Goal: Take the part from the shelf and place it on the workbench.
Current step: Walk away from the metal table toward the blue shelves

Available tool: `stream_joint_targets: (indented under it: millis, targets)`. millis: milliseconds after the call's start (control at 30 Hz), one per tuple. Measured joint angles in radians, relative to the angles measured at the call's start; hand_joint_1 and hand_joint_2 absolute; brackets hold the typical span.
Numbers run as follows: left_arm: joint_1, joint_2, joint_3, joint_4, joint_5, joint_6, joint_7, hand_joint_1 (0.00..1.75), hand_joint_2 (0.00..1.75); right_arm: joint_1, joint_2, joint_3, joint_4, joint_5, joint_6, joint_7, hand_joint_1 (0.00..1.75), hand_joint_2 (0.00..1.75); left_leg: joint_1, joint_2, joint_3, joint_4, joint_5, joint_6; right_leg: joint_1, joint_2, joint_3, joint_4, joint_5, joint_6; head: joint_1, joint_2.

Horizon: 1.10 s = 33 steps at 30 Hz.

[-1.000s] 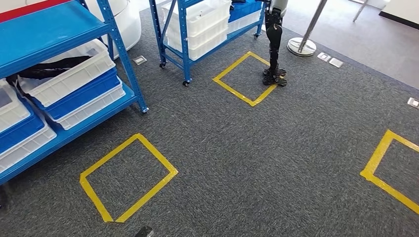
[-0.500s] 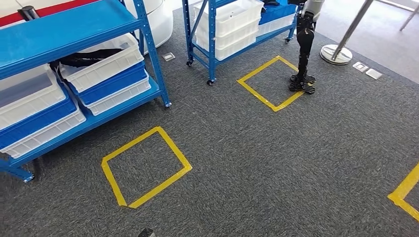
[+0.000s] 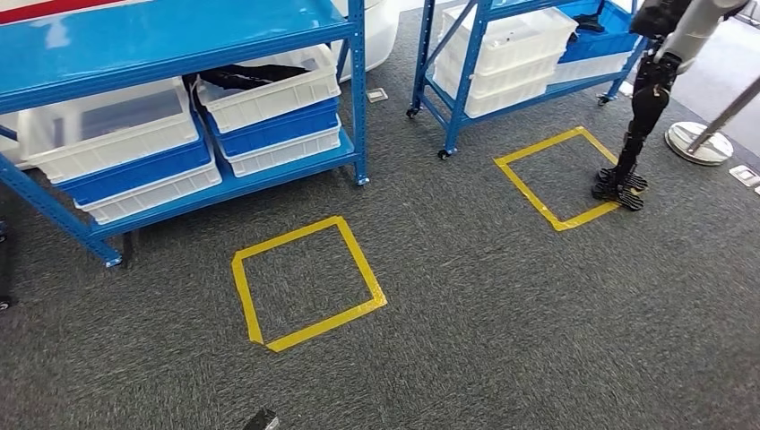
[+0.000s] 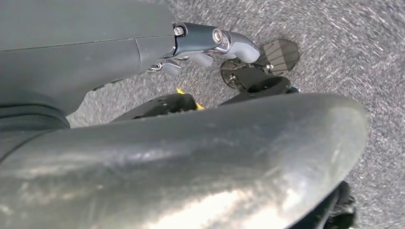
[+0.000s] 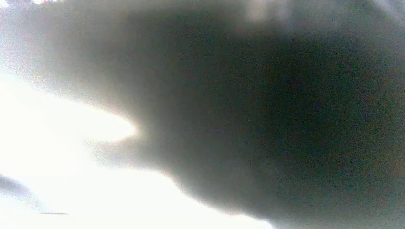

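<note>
A: Head view. A blue steel shelf (image 3: 179,40) stands at upper left on grey carpet (image 3: 502,313). Under its top deck sit two stacks of bins: a white bin (image 3: 107,134) on a blue bin (image 3: 134,170) on another white one, and beside them a white bin (image 3: 269,94) carrying a long black part (image 3: 242,76), again on a blue bin (image 3: 282,121) and a white one.

B: Where is the task's part?

A: The black part lies in the top white bin of the right-hand stack, one end sticking past the bin's left rim. It is on the shelf, with no robot hand touching it.

B: Other items?

A: A second blue shelf on castors (image 3: 502,45) at upper centre, holding stacked white bins (image 3: 511,58) and a blue one (image 3: 605,31). Two yellow tape squares on the carpet: one (image 3: 305,282) in front of the near shelf, one (image 3: 565,175) in front of the second. Another humanoid robot's dark leg and foot (image 3: 627,152) stands on the far square's right edge. A round stand base (image 3: 699,143) is just beyond.

B: Robot hands?

A: The left robot hand (image 4: 210,43) shows in the left wrist view, above the carpet. Its fingers (image 4: 236,45) are extended and hold nothing. The right wrist view is blurred and overexposed; the right robot hand's state cannot be told.
</note>
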Motion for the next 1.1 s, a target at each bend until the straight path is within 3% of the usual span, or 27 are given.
stream_joint_targets:
  millis: [67, 100, 133, 167, 233, 300, 367, 433, 467, 500, 567, 633, 667, 733, 767, 833, 900, 967, 1000, 1033, 1100]
  targets:
    - [0.0, 0.0, 0.0, 0.0, 0.0, 0.001, 0.004, 0.0, 0.0, 0.0, 0.0, 0.0, 0.0, 0.0, 0.0, 0.001, 0.0, 0.0, -0.001, -0.028, -0.001, 0.001, 0.005, -0.009, -0.006, 0.039, 0.069, -0.146, 0.058, 0.011, 0.001, 0.0]
    - [0.0, 0.0, 0.0, 0.0, -0.001, 0.001, 0.006, 0.0, 0.0, -0.001, 0.0, 0.0, 0.0, 0.0, 0.0, 0.001, 0.0, 0.0, -0.003, -0.038, -0.003, 0.001, 0.008, -0.014, -0.007, 0.055, 0.092, -0.197, 0.077, 0.009, 0.001, 0.0]
    - [0.0, 0.0, 0.0, 0.0, -0.001, 0.001, 0.007, 0.0, 0.0, -0.002, 0.0, 0.0, 0.0, 0.0, 0.0, 0.001, 0.0, 0.0, -0.004, -0.046, -0.005, 0.001, 0.01, -0.019, -0.005, 0.067, 0.102, -0.222, 0.086, 0.003, 0.001, 0.0]
    - [0.001, 0.0, 0.0, 0.0, -0.002, 0.001, 0.008, 0.0, 0.0, -0.004, 0.0, 0.0, 0.0, 0.0, 0.0, 0.002, 0.0, 0.0, -0.005, -0.054, -0.007, -0.001, 0.013, -0.025, -0.002, 0.064, 0.102, -0.226, 0.088, -0.006, 0.001, 0.0]
    - [0.004, 0.001, 0.0, 0.0, -0.004, 0.001, 0.009, 0.0, 0.0, -0.006, 0.0, 0.0, 0.0, 0.0, -0.001, 0.002, 0.0, 0.0, -0.002, -0.057, -0.012, -0.001, 0.017, -0.036, -0.003, 0.041, 0.106, -0.228, 0.097, -0.022, 0.001, 0.0]
    - [0.006, 0.003, 0.0, 0.0, -0.006, 0.002, 0.009, 0.0, 0.0, -0.005, 0.0, 0.0, 0.0, 0.0, -0.001, 0.002, 0.0, 0.0, -0.003, -0.004, -0.036, 0.046, -0.017, -0.044, -0.007, 0.015, 0.109, -0.231, 0.104, -0.038, -0.005, 0.0]
    - [0.005, 0.003, -0.001, 0.0, -0.008, 0.002, 0.008, 0.0, 0.0, 0.0, 0.0, 0.0, 0.0, 0.0, -0.001, 0.002, 0.0, 0.0, -0.003, 0.057, -0.091, 0.175, -0.092, -0.05, -0.003, -0.015, 0.106, -0.231, 0.105, -0.047, -0.012, 0.0]
    - [0.005, 0.003, -0.001, 0.0, -0.009, 0.002, 0.006, 0.0, 0.0, 0.003, 0.0, 0.0, 0.0, 0.0, 0.0, 0.002, 0.0, 0.0, 0.001, 0.071, -0.136, 0.285, -0.137, -0.056, 0.0, -0.048, 0.105, -0.231, 0.104, -0.048, -0.013, 0.0]
    - [0.006, 0.003, -0.001, 0.0, -0.009, 0.002, 0.005, 0.0, 0.0, 0.004, 0.0, 0.0, 0.0, 0.0, 0.0, 0.002, 0.0, 0.0, 0.002, 0.075, -0.132, 0.288, -0.13, -0.058, 0.0, -0.062, 0.105, -0.231, 0.103, -0.048, -0.013, 0.0]
    - [0.007, 0.003, -0.001, 0.0, -0.009, 0.002, 0.003, 0.0, 0.0, 0.004, 0.0, 0.0, 0.0, 0.0, 0.0, 0.002, 0.0, 0.0, 0.003, 0.08, -0.108, 0.25, -0.107, -0.058, 0.0, -0.075, 0.106, -0.231, 0.103, -0.048, -0.013, 0.0]
    - [0.006, 0.004, -0.001, 0.0, -0.009, 0.002, 0.001, 0.0, 0.0, 0.002, 0.0, 0.0, 0.0, 0.0, 0.0, 0.001, 0.0, 0.0, 0.001, 0.122, -0.024, 0.107, -0.052, -0.055, 0.003, -0.096, 0.112, -0.23, 0.098, -0.044, -0.014, 0.0]
    - [0.004, 0.004, -0.001, 0.0, -0.008, 0.002, 0.0, 0.0, 0.0, 0.0, 0.0, 0.0, 0.0, 0.0, 0.0, 0.0, 0.0, 0.0, -0.003, 0.156, 0.024, 0.02, -0.031, -0.046, 0.011, -0.112, 0.115, -0.229, 0.093, -0.036, -0.013, 0.0]
    - [0.004, 0.004, -0.001, 0.0, -0.009, 0.003, 0.001, 0.0, 0.0, -0.001, 0.0, 0.0, 0.0, 0.0, -0.001, 0.0, 0.0, 0.0, -0.006, 0.156, 0.024, 0.015, -0.033, -0.042, 0.015, -0.118, 0.115, -0.229, 0.091, -0.033, -0.011, 0.0]
    - [0.004, 0.004, -0.001, 0.0, -0.009, 0.004, 0.003, 0.0, 0.0, -0.005, 0.0, 0.0, 0.0, 0.001, -0.001, 0.0, 0.0, 0.0, -0.01, 0.132, 0.018, 0.013, -0.029, -0.03, 0.015, -0.135, 0.119, -0.231, 0.091, -0.025, -0.009, 0.0]
    - [0.004, 0.004, -0.001, 0.0, -0.009, 0.004, 0.004, 0.0, 0.0, -0.006, 0.0, 0.0, 0.0, 0.001, -0.001, 0.0, 0.0, 0.0, -0.009, 0.121, 0.016, 0.01, -0.025, -0.023, 0.013, -0.13, 0.118, -0.227, 0.087, -0.019, -0.009, 0.0]
    - [0.003, 0.004, -0.001, 0.0, -0.01, 0.004, 0.005, 0.0, 0.0, -0.007, 0.0, 0.0, 0.0, 0.001, -0.001, -0.001, 0.0, 0.0, -0.003, 0.097, 0.014, 0.004, -0.016, -0.009, 0.01, -0.082, 0.095, -0.181, 0.058, -0.015, -0.007, 0.0]
    - [0.0, 0.002, -0.002, 0.0, -0.01, 0.004, 0.005, 0.0, 0.0, -0.004, 0.0, -0.001, 0.0, 0.001, -0.003, -0.003, 0.0, 0.0, 0.001, 0.073, 0.006, 0.002, -0.009, 0.001, 0.007, -0.024, 0.038, -0.063, 0.002, -0.02, -0.004, 0.0]
    - [-0.001, 0.0, -0.002, 0.0, -0.01, 0.005, 0.003, 0.0, 0.0, -0.002, 0.0, -0.001, 0.0, 0.0, -0.007, -0.01, 0.0, 0.0, 0.0, 0.048, -0.001, 0.002, -0.005, 0.005, 0.006, -0.008, -0.023, 0.056, -0.04, -0.021, -0.003, 0.0]
    - [0.0, 0.0, -0.002, 0.0, -0.01, 0.005, 0.002, 0.0, 0.0, -0.001, 0.0, -0.001, 0.0, -0.001, -0.01, -0.014, 0.0, 0.0, 0.0, 0.037, -0.003, 0.002, -0.003, 0.005, 0.006, -0.007, -0.036, 0.079, -0.042, -0.017, -0.003, 0.0]
    - [0.001, 0.0, -0.002, 0.0, -0.01, 0.005, 0.002, 0.0, 0.0, 0.0, 0.0, -0.001, 0.0, -0.002, -0.012, -0.018, 0.0, 0.0, 0.001, 0.027, -0.003, 0.002, -0.001, 0.004, 0.005, -0.006, -0.033, 0.069, -0.03, -0.009, -0.002, 0.0]
    - [0.002, 0.0, -0.002, 0.0, -0.009, 0.005, 0.0, 0.0, 0.0, -0.001, -0.002, -0.002, 0.0, -0.005, -0.014, -0.021, 0.0, 0.0, 0.002, 0.012, -0.003, 0.003, 0.002, 0.0, 0.0, -0.005, 0.016, -0.043, 0.024, 0.009, -0.001, 0.0]
